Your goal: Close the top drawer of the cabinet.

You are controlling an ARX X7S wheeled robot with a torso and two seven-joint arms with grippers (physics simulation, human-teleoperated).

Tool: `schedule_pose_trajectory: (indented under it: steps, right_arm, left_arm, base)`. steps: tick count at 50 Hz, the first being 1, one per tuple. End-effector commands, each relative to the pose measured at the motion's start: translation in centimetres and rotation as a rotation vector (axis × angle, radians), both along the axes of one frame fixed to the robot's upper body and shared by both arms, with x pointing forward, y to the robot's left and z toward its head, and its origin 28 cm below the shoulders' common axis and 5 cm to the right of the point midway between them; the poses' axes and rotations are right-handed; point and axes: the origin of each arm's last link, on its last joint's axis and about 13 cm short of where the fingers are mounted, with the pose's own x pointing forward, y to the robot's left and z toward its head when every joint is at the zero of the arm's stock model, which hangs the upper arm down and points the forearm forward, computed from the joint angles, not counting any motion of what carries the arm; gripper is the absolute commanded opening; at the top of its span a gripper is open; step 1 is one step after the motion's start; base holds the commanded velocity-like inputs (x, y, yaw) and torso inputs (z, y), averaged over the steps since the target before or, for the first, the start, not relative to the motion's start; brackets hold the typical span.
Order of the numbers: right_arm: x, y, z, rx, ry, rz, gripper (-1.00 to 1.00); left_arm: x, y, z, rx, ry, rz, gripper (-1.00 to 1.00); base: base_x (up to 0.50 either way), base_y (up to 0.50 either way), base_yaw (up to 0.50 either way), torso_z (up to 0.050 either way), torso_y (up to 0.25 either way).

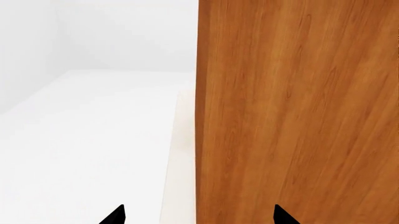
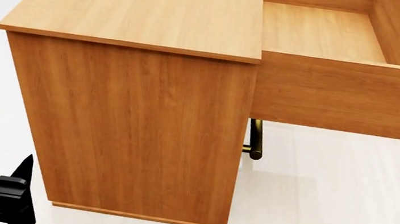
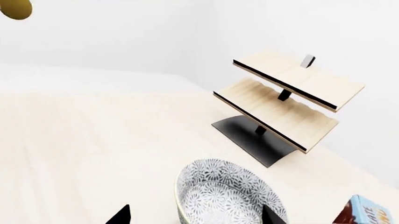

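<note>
The cabinet (image 2: 129, 132) is medium-brown wood with a flat top, and I see it from its side. The top drawer (image 2: 339, 95) is pulled far out to the right and its box is empty. Its front panel is at the view's right edge and its handle is hidden. My left gripper (image 2: 19, 181) is low at the cabinet's near left corner. In the left wrist view the left gripper (image 1: 199, 217) is open and empty, facing the cabinet's (image 1: 299, 116) side panel. My right gripper (image 3: 194, 217) is open and empty over the floor.
The lower drawer's brass handle (image 2: 256, 139) shows under the open drawer. In the right wrist view a patterned grey bowl (image 3: 227, 196), a pale slanted rack (image 3: 290, 100) on a black base and a blue box (image 3: 367, 212) stand on the pale floor.
</note>
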Motion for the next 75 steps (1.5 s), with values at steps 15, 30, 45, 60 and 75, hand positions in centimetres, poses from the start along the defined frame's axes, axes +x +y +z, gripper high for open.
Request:
schedule_pose_trajectory:
  steps: [15, 30, 45, 60, 75]
  right_arm:
    - [8.0, -4.6, 10.1, -0.076, -0.068, -0.258, 1.00]
    - [14.4, 1.1, 11.7, -0.123, -0.063, -0.097, 1.00]
    - [16.2, 6.4, 12.5, -0.122, -0.087, 0.078, 1.00]
    - [16.9, 11.5, 11.3, -0.082, -0.084, 0.242, 1.00]
    - [16.7, 15.7, 7.1, -0.025, -0.027, 0.388, 1.00]
  left_arm:
    - [-0.8, 0.1, -1.5, -0.021, 0.023, -0.009, 1.00]
    - [-0.8, 0.6, -1.2, -0.031, 0.013, 0.011, 1.00]
    - [-0.6, 1.0, -1.0, -0.031, 0.010, 0.023, 1.00]
    - [-0.6, 1.4, -1.1, -0.036, 0.006, 0.040, 1.00]
    - [-0.6, 1.5, -1.5, -0.036, 0.020, 0.043, 1.00]
  base:
    - [0.00, 0.00, 0.00, 0.000, 0.000]
    - [0.00, 0.00, 0.00, 0.000, 0.000]
    - [0.00, 0.00, 0.00, 0.000, 0.000]
    - [0.00, 0.00, 0.00, 0.000, 0.000]
    - [0.00, 0.00, 0.00, 0.000, 0.000]
